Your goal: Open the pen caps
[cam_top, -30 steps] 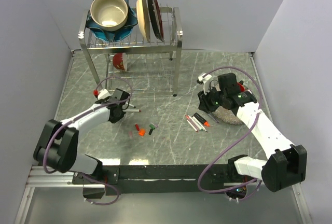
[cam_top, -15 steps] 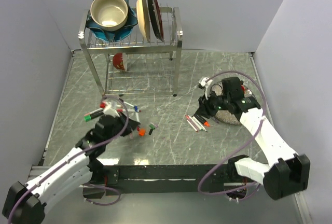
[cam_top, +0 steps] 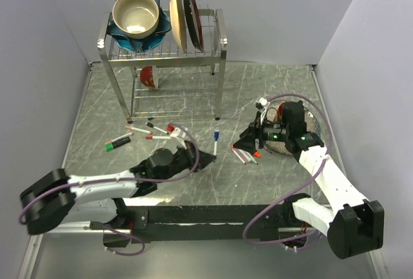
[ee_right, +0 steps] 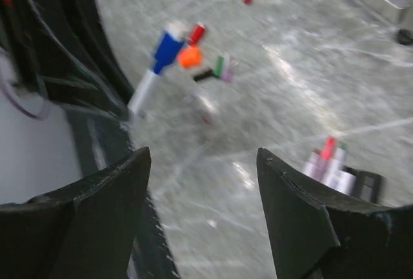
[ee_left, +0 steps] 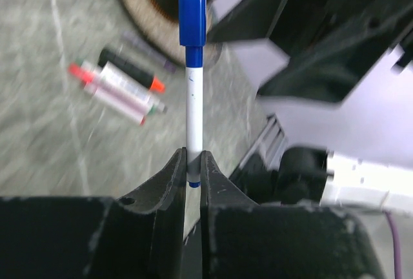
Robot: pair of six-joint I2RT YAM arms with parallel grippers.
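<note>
Above the tabletop [cam_top: 284, 92], top view: the left hand [cam_top: 205, 158] grasps a white pen [cam_top: 215, 143], its blue cap [cam_top: 216, 135] on. Left wrist view: fingers [ee_left: 169, 175] pinch the barrel's lower end. Right wrist view: the right hand [ee_right: 203, 156] is released, facing the pen

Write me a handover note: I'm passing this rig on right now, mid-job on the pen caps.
Left gripper: shut on the blue-capped pen, gripped at its tail end, with the blue cap on and pointing up and toward the back.
Right gripper: open, empty, facing that cap but not on it.
Elsewhere: a cluster of pens lies beside the Right gripper, more pens lie further left, and loose caps lie mid-table.
Done: apparently a few caps are off.
Left: pull this blue cap, then check the rest.
</note>
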